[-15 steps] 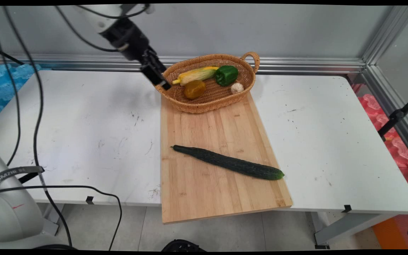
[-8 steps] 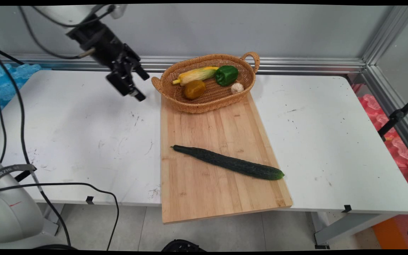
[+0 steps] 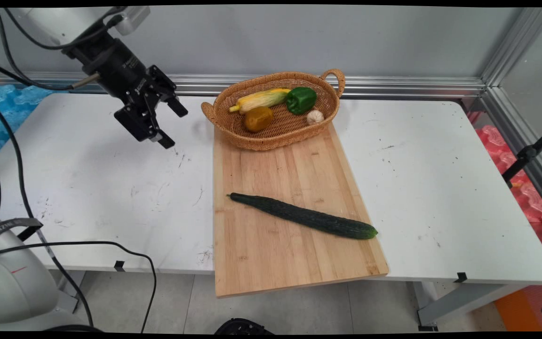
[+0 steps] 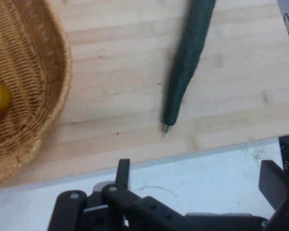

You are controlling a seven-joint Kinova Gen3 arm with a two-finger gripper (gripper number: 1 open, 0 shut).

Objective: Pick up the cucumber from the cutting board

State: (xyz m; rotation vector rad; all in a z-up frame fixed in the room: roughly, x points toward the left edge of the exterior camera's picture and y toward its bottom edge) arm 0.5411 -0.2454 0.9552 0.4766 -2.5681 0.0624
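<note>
Overhead, the empty claw [image 3: 171, 127] gapes above bare table [image 3: 111, 188]; its own camera shows cucumber [image 4: 187, 62] and basket [image 4: 33, 96].

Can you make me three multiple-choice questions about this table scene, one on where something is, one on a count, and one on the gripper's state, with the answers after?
1. Where does the cucumber lie?
A. in the basket
B. on the cutting board
C. on the bare table

2. How many items are in the basket?
A. two
B. four
C. six

3. What state is the gripper in?
A. open and empty
B. shut on the corn
C. shut on the basket handle

Answers:
1 B, the cucumber rests slantwise on the board's near half.
2 B, the corn, green pepper, yellow pepper and garlic lie inside.
3 A, the fingers stand apart above the table, left of the basket, holding nothing.
</note>
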